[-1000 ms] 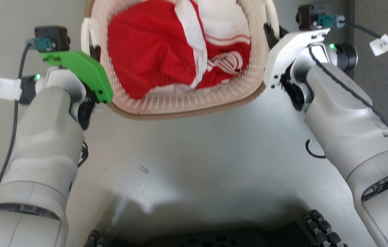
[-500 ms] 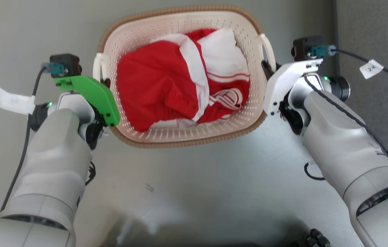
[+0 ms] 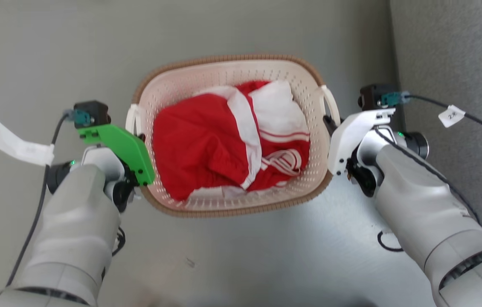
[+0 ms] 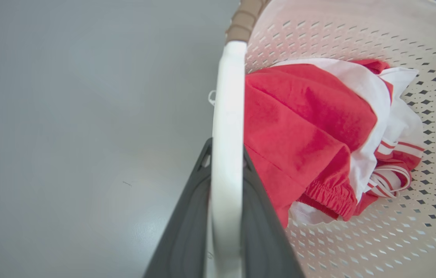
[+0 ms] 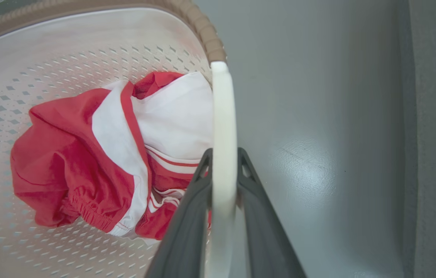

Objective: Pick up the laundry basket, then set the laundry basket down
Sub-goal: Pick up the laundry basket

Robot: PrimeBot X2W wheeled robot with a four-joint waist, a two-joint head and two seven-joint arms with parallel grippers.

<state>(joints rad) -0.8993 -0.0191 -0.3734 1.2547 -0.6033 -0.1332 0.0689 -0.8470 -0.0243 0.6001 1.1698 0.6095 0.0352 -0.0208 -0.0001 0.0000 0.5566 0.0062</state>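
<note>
This looks like a robotics lab or test room rather than a lived-in home. The smooth grey floor [image 3: 241, 264] is bare with a dull sheen, and a darker grey fabric-covered piece of furniture, like a sofa, stands along the right. A marked paper tag [image 3: 452, 115] hangs on a cable [image 3: 426, 100]. The laundry basket [image 3: 224, 59] adds a domestic touch.

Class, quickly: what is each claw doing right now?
Left claw: closed on the laundry basket's left handle.
Right claw: closed on its right handle.
</note>
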